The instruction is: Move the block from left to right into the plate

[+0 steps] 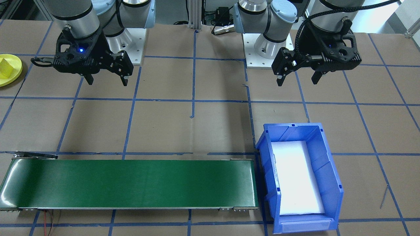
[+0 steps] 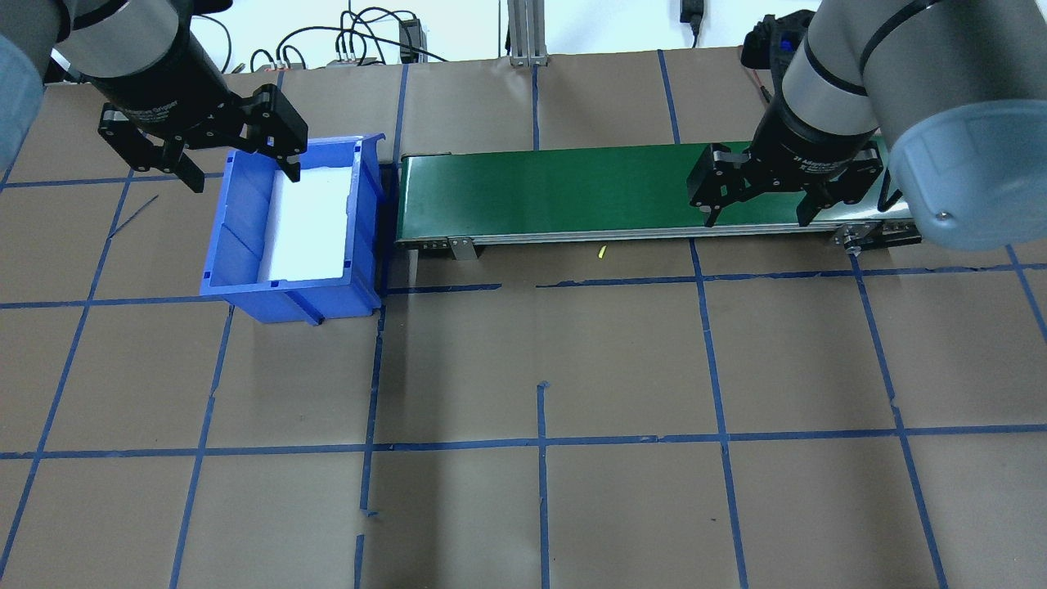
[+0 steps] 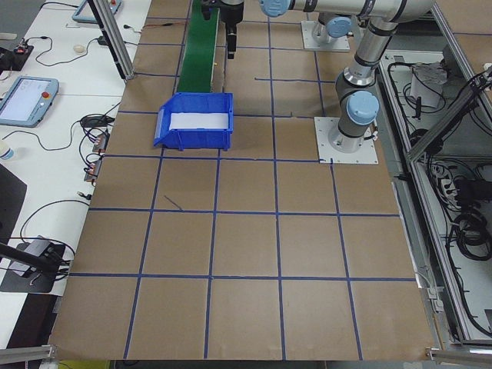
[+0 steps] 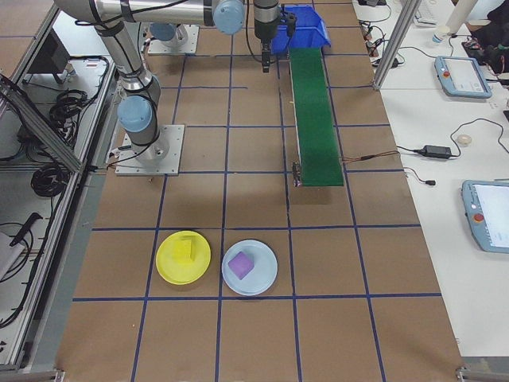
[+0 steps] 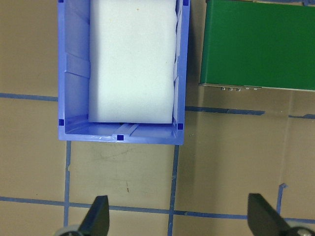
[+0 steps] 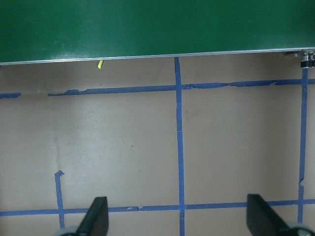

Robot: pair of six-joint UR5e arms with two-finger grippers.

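I saw the yellow block [image 4: 184, 249] lying in the lime-yellow plate [image 4: 183, 257], well away from the green conveyor belt [image 1: 131, 183], off its end farthest from the blue bin [image 1: 300, 177]. A purple block [image 4: 240, 264] sat in a pale blue plate [image 4: 250, 268] just beside it. My right gripper [image 1: 106, 78] hung above the table near the belt's plate-side end, fingers spread wide and holding nothing. My left gripper [image 1: 298, 78] hung near the bin at the belt's other end, likewise spread and empty.
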